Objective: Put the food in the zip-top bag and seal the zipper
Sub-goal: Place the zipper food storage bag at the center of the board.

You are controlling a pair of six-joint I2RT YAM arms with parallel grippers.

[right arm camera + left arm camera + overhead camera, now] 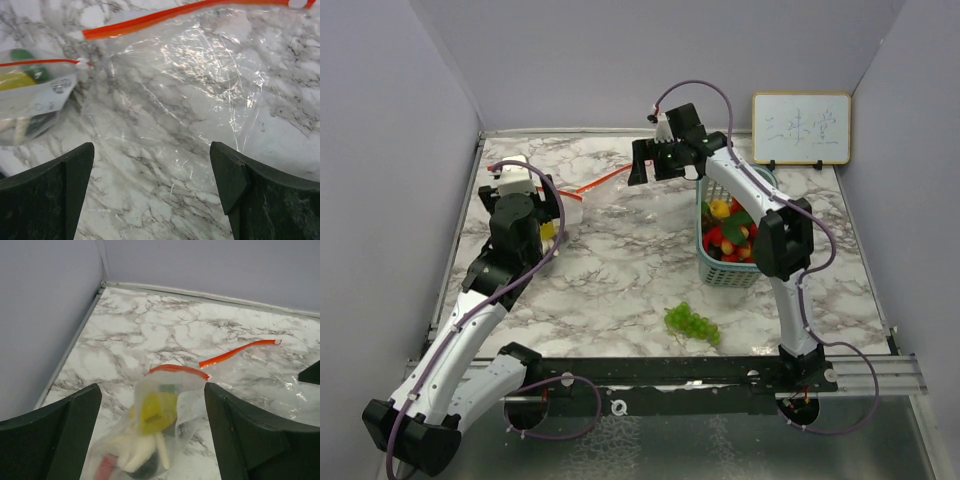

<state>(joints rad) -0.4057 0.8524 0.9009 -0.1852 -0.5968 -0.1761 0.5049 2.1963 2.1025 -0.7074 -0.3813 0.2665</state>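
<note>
Nearest me, the left tool [152, 392] shows its 2 dark fingers [55, 425] at the bottom of its wrist view, spread wide and pinching nothing. Between them stands a bulged clear pouch with a yellow piece [157, 410] and some pale and red bits inside, its orange-red lip arched open at the top. I read this as the tool hovering open above the filled end, not holding it.

The right tool [152, 150] is open too, jaws well apart, hovering over the flat, empty stretch of the zip-top bag [190, 80] on the marbled worktop [620, 270]. The zipper [200, 10] runs along the bag's far edge, and it looks unsealed where the mouth gapes. I cannot tell whether the bulged pouch and the flat sheet are 1 bag or 2.

From above, the bag lies far left, beside the left tool. Most of the food [728, 232] sits in the teal basket [732, 277] on the right, partly under the right arm. 1 green grape bunch [692, 322] lies alone on the worktop toward the near edge, well apart from both tools.

My judgement is that loading is partway at best. The right tool looks placed to take the free lip and widen the mouth. The slick film could slip, and the basket and the loose grapes are not yet dealt with.
</note>
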